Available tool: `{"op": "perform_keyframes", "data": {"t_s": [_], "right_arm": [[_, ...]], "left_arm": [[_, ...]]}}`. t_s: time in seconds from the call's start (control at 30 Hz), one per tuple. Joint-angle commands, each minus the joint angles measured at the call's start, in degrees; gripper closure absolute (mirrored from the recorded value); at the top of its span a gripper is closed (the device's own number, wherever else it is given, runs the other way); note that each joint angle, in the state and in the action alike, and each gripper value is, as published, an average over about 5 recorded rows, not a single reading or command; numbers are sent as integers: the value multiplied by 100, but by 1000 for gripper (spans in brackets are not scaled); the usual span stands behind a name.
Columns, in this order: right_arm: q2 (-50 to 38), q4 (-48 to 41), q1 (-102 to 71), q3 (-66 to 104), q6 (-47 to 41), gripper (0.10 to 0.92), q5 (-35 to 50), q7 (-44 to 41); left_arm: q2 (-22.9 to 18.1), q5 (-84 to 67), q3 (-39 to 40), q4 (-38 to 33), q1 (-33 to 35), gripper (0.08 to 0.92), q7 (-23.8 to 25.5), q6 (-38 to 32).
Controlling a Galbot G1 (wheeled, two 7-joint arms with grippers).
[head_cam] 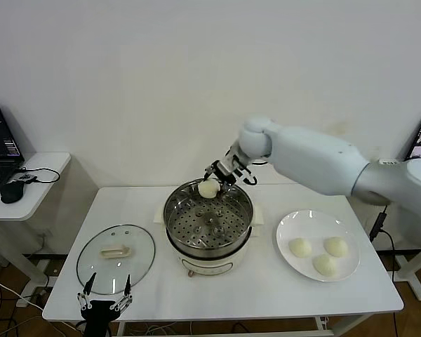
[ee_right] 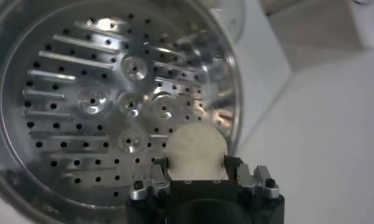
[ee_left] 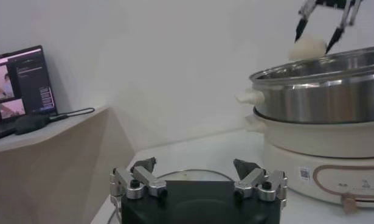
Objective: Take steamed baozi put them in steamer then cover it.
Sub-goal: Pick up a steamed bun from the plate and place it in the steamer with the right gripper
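My right gripper (head_cam: 212, 184) is shut on one cream-white steamed baozi (head_cam: 208, 188), holding it just above the far rim of the steamer (head_cam: 209, 226). In the right wrist view that baozi (ee_right: 196, 150) sits between the fingers, over the perforated tray (ee_right: 101, 103) near the steamer's wall. The tray holds nothing. Three more baozi (head_cam: 324, 253) lie on the white plate (head_cam: 292, 225) to the right. My left gripper (head_cam: 105, 293) is parked open at the table's front left corner, by the glass lid (head_cam: 116, 256). From the left wrist view the steamer (ee_left: 323, 103) stands off to one side, with the held baozi (ee_left: 308, 47) above it.
The round glass lid with a cream handle lies flat on the table left of the steamer. A side desk (head_cam: 28, 186) with a laptop and a mouse stands at the far left. A white wall runs behind the table.
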Motion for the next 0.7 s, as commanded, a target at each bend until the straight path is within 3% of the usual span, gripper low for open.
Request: {"op": "perform_keyframes", "data": {"t_s": [0.03,0.37,0.57,0.7], "right_arm": [[302,-302,-160,-224,674,440,-699,147],[492,-888,-483,125,1169,428,-1400,473],[511,-969,-505,178,1242,298,-1456,578],[338,-600,-240,105,883,216,-783,358]], "left_arm": [[-3,-24,-10,2,-2,177,1,-1],[-7,10,-29,8,-3,177,5,-7],[-27,33,-24,2,3,177,1,-18],[-30,52,-20,-33,10,177,3,-17]]}}
